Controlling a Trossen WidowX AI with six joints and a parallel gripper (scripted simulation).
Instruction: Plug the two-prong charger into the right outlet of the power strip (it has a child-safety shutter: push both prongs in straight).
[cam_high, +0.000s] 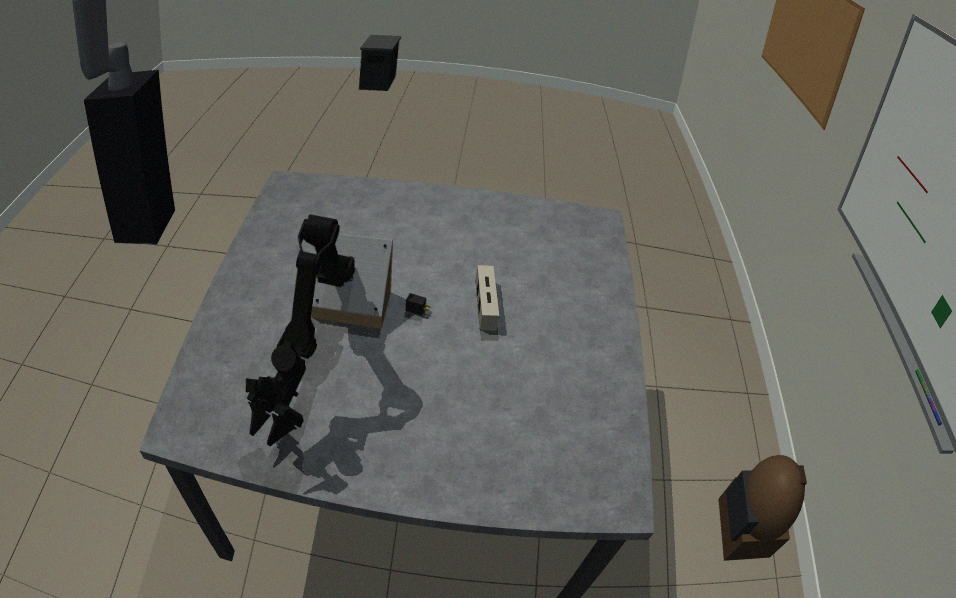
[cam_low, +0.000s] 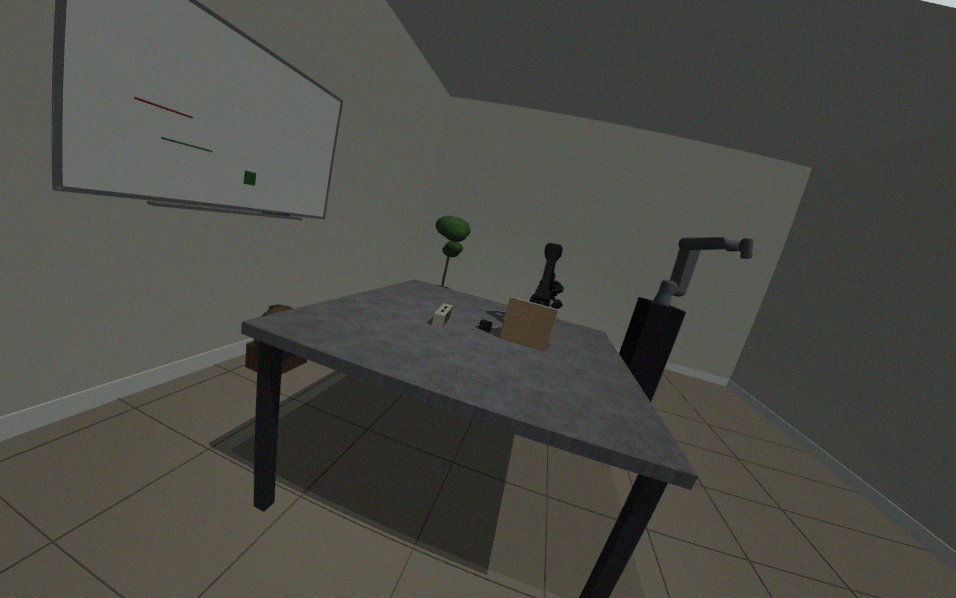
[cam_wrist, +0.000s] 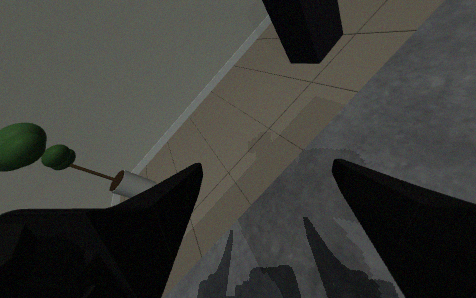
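Observation:
The black two-prong charger lies on the table beside the arm's base block, its brass prongs toward the power strip in the top view. The cream power strip stands on the table farther right, with dark slots on its top. My gripper is open and empty. It hangs above the table's near left part in the top view, well away from the charger and the strip. Neither of these shows in the wrist view. In the exterior view the gripper is small and mostly hidden behind the arm.
The grey table carries the arm's base block, close to the charger. The table's edge runs below and left of the gripper. A black pedestal stands on the floor beyond the table.

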